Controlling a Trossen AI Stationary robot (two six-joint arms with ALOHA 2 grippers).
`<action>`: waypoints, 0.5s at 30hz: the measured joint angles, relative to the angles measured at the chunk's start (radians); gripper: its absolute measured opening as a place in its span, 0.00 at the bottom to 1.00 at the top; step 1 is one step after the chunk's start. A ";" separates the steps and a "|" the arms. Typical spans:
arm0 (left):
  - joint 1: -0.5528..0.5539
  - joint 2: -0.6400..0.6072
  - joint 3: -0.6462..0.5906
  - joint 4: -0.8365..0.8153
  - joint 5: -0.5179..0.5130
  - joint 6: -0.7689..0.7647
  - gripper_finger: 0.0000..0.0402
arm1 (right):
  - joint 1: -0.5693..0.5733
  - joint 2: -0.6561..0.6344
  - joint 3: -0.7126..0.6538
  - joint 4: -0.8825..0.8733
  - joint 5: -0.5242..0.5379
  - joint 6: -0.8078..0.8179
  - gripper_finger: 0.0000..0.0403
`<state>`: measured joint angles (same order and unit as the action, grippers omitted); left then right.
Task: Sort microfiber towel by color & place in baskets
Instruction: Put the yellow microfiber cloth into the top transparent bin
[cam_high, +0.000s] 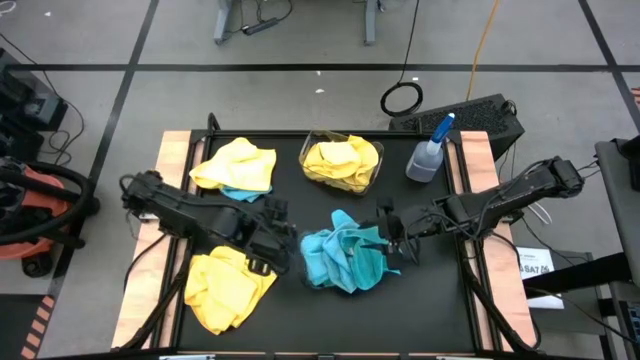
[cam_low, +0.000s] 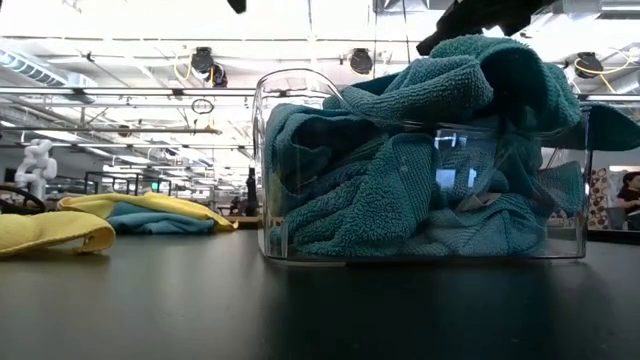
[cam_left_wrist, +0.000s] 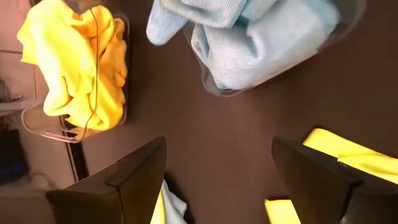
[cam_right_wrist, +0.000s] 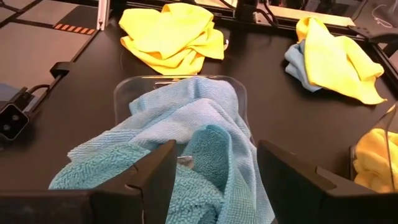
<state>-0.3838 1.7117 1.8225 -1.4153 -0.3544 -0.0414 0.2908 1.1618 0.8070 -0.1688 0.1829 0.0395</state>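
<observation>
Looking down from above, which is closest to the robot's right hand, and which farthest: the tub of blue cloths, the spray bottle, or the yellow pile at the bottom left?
From the right hand, seen from above:
1. Tub of blue cloths, right beside the open hand, mid-table.
2. Spray bottle, toward the table's far right corner.
3. Yellow pile, across the table at the near left, by the left hand.

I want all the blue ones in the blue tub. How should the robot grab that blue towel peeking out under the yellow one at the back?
Grip the blue towel's exposed edge, which sticks out on the near side of the yellow towel. Probably come from above with the left gripper, which is closer, pinching only blue so the yellow stays behind.
</observation>
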 joint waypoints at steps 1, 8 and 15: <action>-0.005 -0.017 0.000 -0.003 0.006 -0.008 0.74 | 0.003 0.000 0.000 -0.002 0.000 -0.001 0.53; -0.065 -0.126 -0.024 -0.030 0.016 -0.075 0.74 | 0.023 0.000 0.000 -0.010 -0.001 -0.003 0.53; -0.091 -0.301 -0.234 0.077 0.021 -0.112 0.74 | 0.039 0.000 0.000 -0.022 -0.001 0.000 0.53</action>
<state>-0.4744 1.4102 1.5888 -1.3379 -0.3336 -0.1533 0.3302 1.1618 0.8070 -0.1905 0.1818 0.0395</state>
